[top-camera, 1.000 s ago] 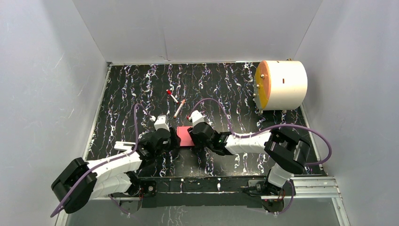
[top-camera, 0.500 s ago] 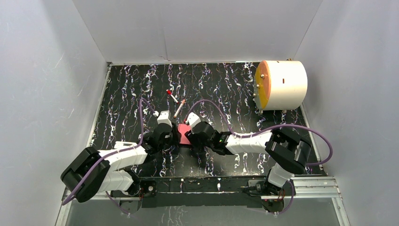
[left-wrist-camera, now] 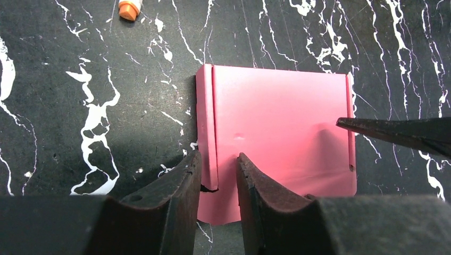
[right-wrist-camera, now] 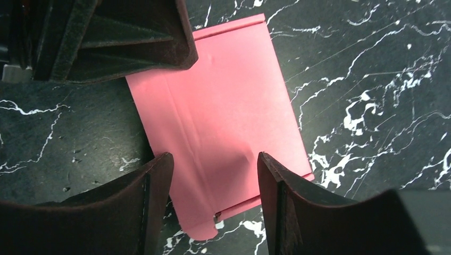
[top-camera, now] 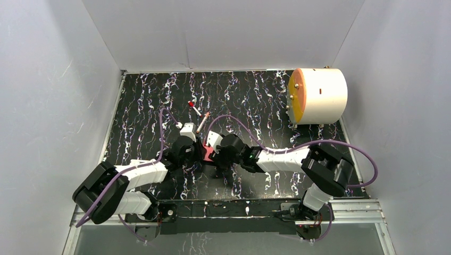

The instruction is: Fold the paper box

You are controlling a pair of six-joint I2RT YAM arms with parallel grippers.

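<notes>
The paper box [left-wrist-camera: 276,127] is a flat red-pink card lying on the black marbled table, seen as a small red patch [top-camera: 209,153] between both grippers in the top view. My left gripper [left-wrist-camera: 218,172] stands at its left edge. Its jaws are a narrow gap apart, straddling the folded side strip without clamping it. My right gripper [right-wrist-camera: 213,175] hovers over the opposite edge [right-wrist-camera: 223,122], jaws wide apart with nothing between them. One right fingertip [left-wrist-camera: 393,133] reaches in over the card's right side. The left fingers [right-wrist-camera: 117,37] cover a corner of the card.
A big white cylinder with an orange face [top-camera: 317,95] lies at the back right. Two thin pens [top-camera: 194,108] [top-camera: 202,122] lie just behind the grippers; an orange pen tip [left-wrist-camera: 129,9] shows beyond the card. White walls enclose the table.
My left arm has reached forward to the card's left edge while its jaws narrowed. My right gripper has turned in place over the card and opened wider.
</notes>
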